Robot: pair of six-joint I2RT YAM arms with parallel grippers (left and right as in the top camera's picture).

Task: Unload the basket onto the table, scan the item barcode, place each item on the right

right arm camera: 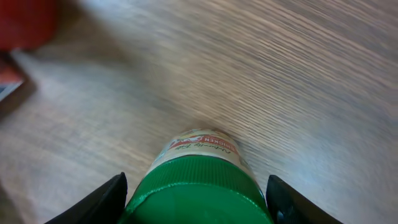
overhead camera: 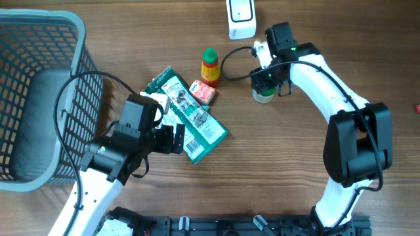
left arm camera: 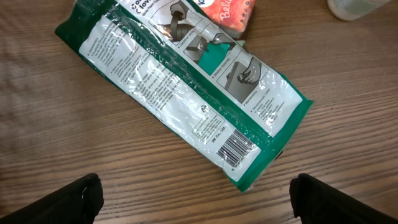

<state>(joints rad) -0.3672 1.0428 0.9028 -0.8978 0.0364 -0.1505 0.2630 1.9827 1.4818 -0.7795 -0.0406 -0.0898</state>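
Observation:
A small jar with a green lid (right arm camera: 199,190) stands upright on the table; from overhead the jar (overhead camera: 264,96) shows just under my right wrist. My right gripper (right arm camera: 196,202) straddles the lid, its fingers (right arm camera: 102,202) on either side, gripping it. A green and clear packet (left arm camera: 186,93) lies flat, its barcode (left arm camera: 238,148) facing up near its lower end. My left gripper (left arm camera: 196,199) hovers open just short of that end, nothing between its fingers (left arm camera: 68,202). From overhead, the left gripper (overhead camera: 176,139) sits at the packet's (overhead camera: 190,118) left edge.
A white scanner-like device (overhead camera: 241,16) stands at the far edge. A red bottle with a green cap (overhead camera: 209,65) and a small pink packet (overhead camera: 203,91) sit between the two arms. A grey mesh basket (overhead camera: 39,98) fills the left side.

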